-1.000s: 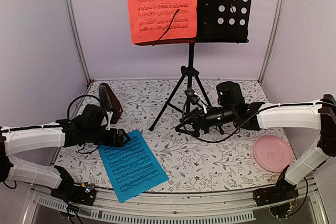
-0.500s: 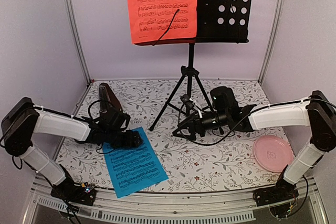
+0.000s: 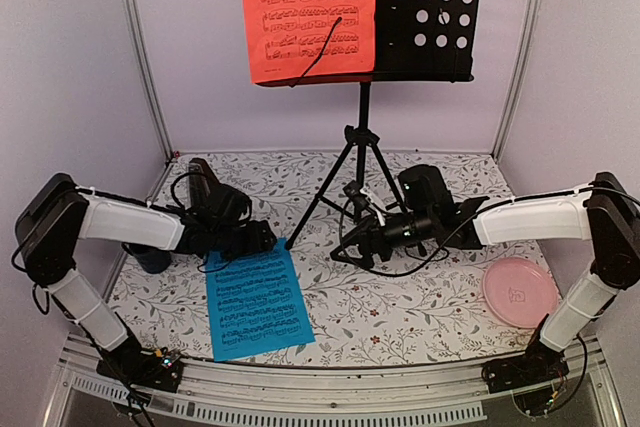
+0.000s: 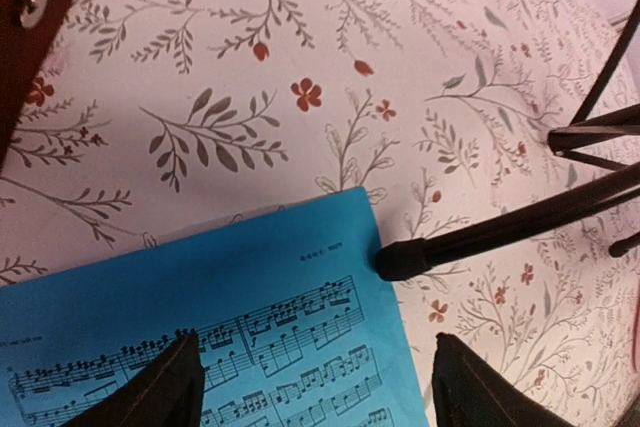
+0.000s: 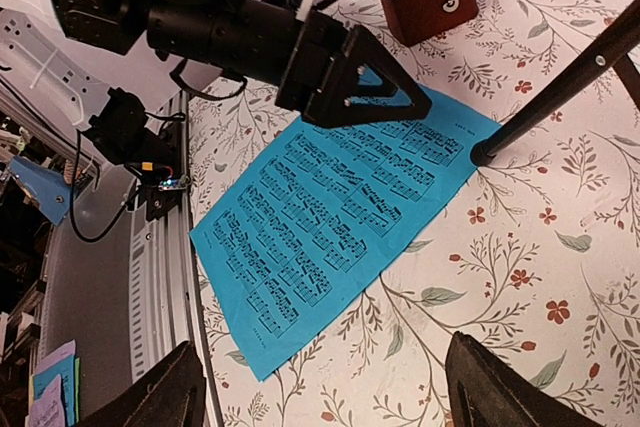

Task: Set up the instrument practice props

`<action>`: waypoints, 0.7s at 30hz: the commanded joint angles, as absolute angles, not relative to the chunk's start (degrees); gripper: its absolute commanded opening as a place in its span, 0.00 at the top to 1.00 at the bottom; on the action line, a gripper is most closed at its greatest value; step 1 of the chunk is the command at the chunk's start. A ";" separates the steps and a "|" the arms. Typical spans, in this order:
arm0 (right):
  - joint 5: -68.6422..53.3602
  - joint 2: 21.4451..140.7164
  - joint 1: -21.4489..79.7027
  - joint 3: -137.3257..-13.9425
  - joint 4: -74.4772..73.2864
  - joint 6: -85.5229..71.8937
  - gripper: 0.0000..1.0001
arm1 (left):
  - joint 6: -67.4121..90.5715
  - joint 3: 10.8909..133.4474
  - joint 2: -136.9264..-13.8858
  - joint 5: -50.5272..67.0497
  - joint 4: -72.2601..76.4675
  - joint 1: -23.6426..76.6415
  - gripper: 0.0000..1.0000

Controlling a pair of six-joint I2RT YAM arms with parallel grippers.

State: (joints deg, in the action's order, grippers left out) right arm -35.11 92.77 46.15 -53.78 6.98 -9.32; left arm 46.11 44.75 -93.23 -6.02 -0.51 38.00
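Note:
The black perforated music stand [image 3: 430, 7] rises at the back on tripod legs [image 3: 330, 197]. A red sheet of music [image 3: 308, 12] rests on its left half. The cyan sheet [image 3: 258, 302] lies flat on the table, its top right corner beside a tripod foot [image 4: 400, 259]. My left gripper [image 3: 268, 239] is open low over the sheet's top edge [image 4: 320, 387]: one finger is above the sheet [image 4: 250, 287], the other past its right edge. My right gripper [image 3: 350, 245] is open and empty, facing the sheet [image 5: 330, 197]. The brown metronome [image 3: 205, 182] stands behind the left arm.
A pink plate [image 3: 520, 290] lies at the right front. A dark blue mug [image 3: 152, 260] is partly hidden behind the left arm. The enclosure walls close the back and sides. A metal rail [image 3: 320, 387] runs along the front edge.
My left arm swung right toward the stand leg. The cyan sheet slid right and turned straighter with it. The right gripper lowered slightly.

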 commanded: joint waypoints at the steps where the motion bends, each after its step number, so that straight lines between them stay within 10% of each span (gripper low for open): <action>1: -33.90 94.50 46.32 -54.38 5.40 -9.35 0.16 | 41.03 45.66 -85.18 -6.93 -3.50 38.11 0.20; 21: -43.42 107.45 50.75 -61.52 -2.48 -18.44 0.25 | 54.45 28.92 -66.97 -9.79 -13.82 40.10 0.22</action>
State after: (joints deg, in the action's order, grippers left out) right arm -41.58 103.48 49.45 -57.34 -1.32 -17.26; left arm 48.49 30.85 -69.36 -7.40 -11.79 39.46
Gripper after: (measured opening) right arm 0.757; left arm 0.782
